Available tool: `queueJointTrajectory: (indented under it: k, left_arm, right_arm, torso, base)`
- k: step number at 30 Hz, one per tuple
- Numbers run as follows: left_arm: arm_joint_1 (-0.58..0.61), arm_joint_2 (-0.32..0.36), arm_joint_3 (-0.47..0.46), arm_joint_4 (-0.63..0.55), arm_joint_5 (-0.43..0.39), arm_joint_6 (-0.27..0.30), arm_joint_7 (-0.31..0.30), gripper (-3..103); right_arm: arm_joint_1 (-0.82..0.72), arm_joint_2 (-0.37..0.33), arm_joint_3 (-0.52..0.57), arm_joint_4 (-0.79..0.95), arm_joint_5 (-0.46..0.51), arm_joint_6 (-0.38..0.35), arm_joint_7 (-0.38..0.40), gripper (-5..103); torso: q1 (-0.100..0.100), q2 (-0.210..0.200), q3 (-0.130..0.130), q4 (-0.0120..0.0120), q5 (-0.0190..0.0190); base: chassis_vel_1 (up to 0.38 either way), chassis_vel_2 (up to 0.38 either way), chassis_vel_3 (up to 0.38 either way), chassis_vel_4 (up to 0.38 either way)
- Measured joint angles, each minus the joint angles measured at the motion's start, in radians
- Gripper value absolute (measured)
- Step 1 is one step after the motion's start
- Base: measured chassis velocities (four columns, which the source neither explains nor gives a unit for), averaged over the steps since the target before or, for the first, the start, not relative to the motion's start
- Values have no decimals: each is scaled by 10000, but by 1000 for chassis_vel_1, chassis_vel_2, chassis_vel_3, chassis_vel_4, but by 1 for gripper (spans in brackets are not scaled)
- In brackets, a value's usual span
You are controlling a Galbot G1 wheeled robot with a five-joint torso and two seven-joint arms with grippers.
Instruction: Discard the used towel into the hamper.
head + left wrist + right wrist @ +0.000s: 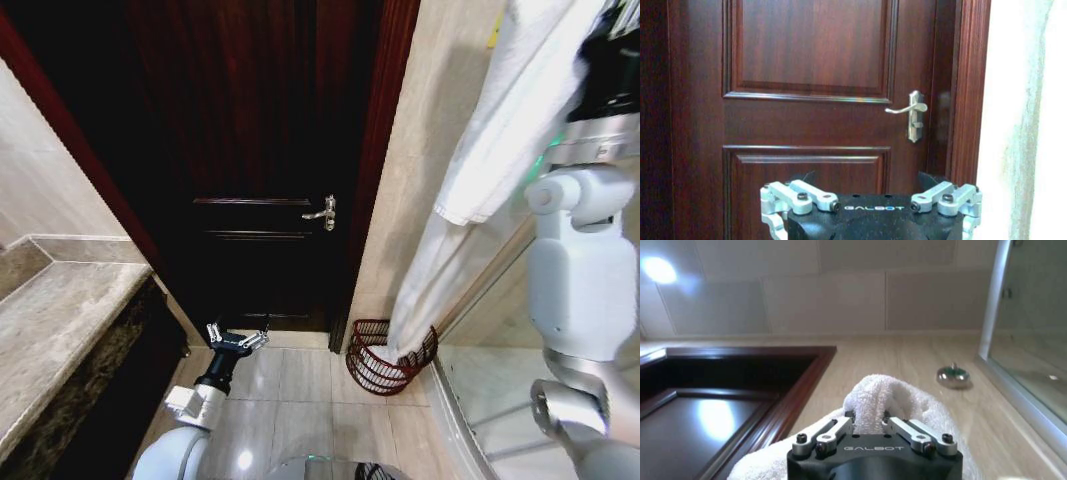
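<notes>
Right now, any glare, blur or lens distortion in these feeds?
Head view: wide-angle bend in the door frame, glare spot on the floor tiles, towel bright. Left wrist view: towel edge washed out beside the left gripper. Right wrist view: lamp flares on the ceiling; background soft behind the right gripper.

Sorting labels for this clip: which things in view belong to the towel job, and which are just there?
Job:
white terry towel, hanging from the right gripper
round reddish-brown wicker hamper, under the towel's lower end

Just there:
dark wooden door
silver lever handle
grey stone counter
left gripper, idle
</notes>
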Motion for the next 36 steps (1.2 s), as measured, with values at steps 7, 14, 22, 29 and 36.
queueJointTrajectory:
  k: [7,14,22,29,36]
  left_arm:
    - [1,0,0,0,0,0,0,100]
    - [0,0,0,0,0,0,0,100]
    - [0,0,0,0,0,0,0,100]
    - [0,0,0,0,0,0,0,100]
    - [0,1,0,0,0,0,0,100]
  right_arm:
    - [-1103,164,350,331,-34,12,-7,12]
    - [-2048,328,603,666,-127,95,-4,12]
    - [-2728,583,810,921,-209,138,41,12]
    - [-3338,774,941,1051,-217,360,26,12]
    - [-4210,919,1235,1287,-232,516,-57,12]
  torso:
    - [0,0,0,-1,0]
    - [-1,0,0,-1,-3]
    - [-1,0,-1,0,-3]
    - [0,0,0,1,-2]
    - [-1,1,-1,0,-2]
  base:
    - [0,0,0,0]
    - [0,0,0,0]
    - [0,0,0,0]
    - [0,0,0,0]
    - [0,0,0,0]
